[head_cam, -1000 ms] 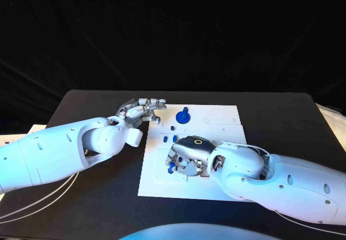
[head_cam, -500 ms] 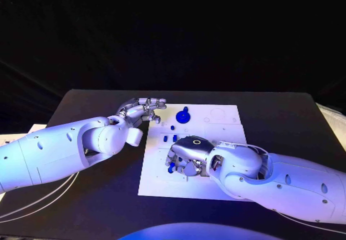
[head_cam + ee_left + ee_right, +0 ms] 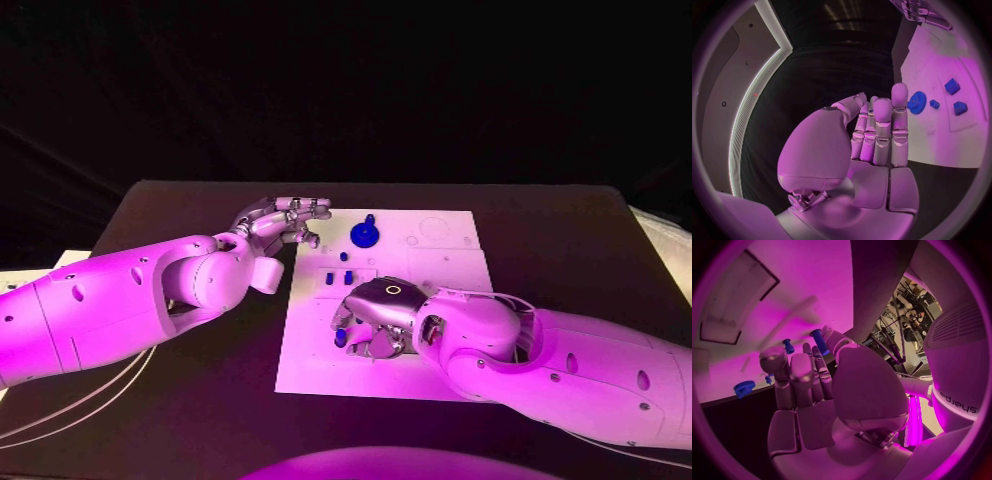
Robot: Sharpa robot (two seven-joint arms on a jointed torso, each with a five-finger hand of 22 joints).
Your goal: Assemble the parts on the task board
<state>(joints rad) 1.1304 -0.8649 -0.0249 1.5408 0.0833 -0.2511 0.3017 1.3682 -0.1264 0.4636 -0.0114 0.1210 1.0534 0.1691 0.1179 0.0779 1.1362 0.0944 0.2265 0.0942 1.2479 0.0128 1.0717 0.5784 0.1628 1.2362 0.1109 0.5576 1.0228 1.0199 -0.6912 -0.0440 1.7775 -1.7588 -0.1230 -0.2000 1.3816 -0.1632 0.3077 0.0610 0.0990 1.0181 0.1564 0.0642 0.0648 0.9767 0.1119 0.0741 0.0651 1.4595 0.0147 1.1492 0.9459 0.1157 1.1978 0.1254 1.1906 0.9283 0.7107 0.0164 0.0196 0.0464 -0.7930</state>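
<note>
From the head view, your right hand (image 3: 378,318) hovers low over the task board (image 3: 450,262), fingers open around a blue peg (image 3: 342,338). Your left hand (image 3: 283,220) waits at the board's edge near the blue gear (image 3: 366,234). Left wrist: fingers (image 3: 881,125) straight together, holding nothing. Right wrist: the peg (image 3: 819,340) stands in the board by the opened fingertips.

The head view looks steeply down from above the near edge of the black table (image 3: 173,200), taking in the whole task board (image 3: 433,250) at middle distance. The left wrist view sits close behind the left hand (image 3: 873,135) and faces across the board's far left corner. The right wrist view looks past the right hand (image 3: 804,385), very near the board. All three share the blue gear (image 3: 366,234).
</note>
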